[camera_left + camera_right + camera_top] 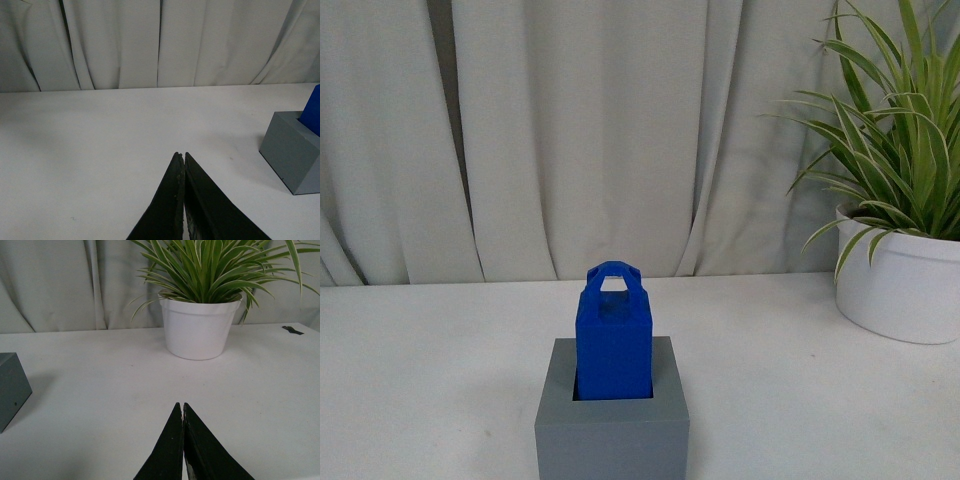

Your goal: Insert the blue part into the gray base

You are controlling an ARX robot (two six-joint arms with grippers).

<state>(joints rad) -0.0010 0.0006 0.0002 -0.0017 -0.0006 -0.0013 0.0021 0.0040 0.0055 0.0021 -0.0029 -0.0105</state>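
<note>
The blue part [612, 340] stands upright in the square recess of the gray base [612, 432], its loop handle on top, near the table's front middle. Neither arm shows in the front view. In the left wrist view my left gripper [181, 154] is shut and empty over bare table; the gray base [292, 152] sits off to one side with an edge of the blue part [313, 116] in it. In the right wrist view my right gripper [179, 404] is shut and empty, with a corner of the gray base [11, 385] at the picture's edge.
A white pot with a striped green plant [900, 280] stands at the back right; it also shows in the right wrist view [199, 329]. Pale curtains [620, 130] hang behind the white table [440, 380]. A small dark mark [292, 330] lies on the table beyond the pot.
</note>
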